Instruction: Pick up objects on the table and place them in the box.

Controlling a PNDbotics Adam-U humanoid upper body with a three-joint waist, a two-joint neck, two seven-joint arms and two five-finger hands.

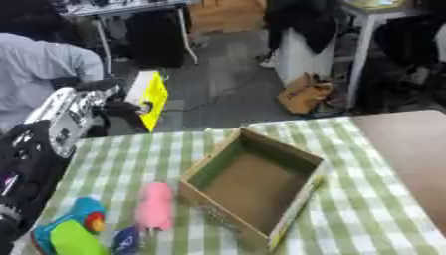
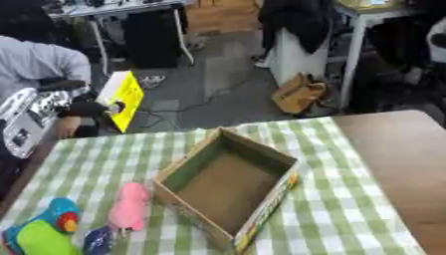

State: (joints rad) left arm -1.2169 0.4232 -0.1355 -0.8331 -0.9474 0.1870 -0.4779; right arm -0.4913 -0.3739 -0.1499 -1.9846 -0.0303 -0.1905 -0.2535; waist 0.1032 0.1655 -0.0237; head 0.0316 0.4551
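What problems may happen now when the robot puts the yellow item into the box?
1. The left hand holds the yellow box high above the table; released there, it would likely drop onto the table.
2. The cardboard box lies askew, so a lowered item may catch its near wall.
3. The pink toy sits right beside the box and may be bumped.

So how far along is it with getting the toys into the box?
Nothing is done yet: the box looks empty. The left hand holds a yellow box up above the table. The pink toy, green and blue toy and small blue object remain.
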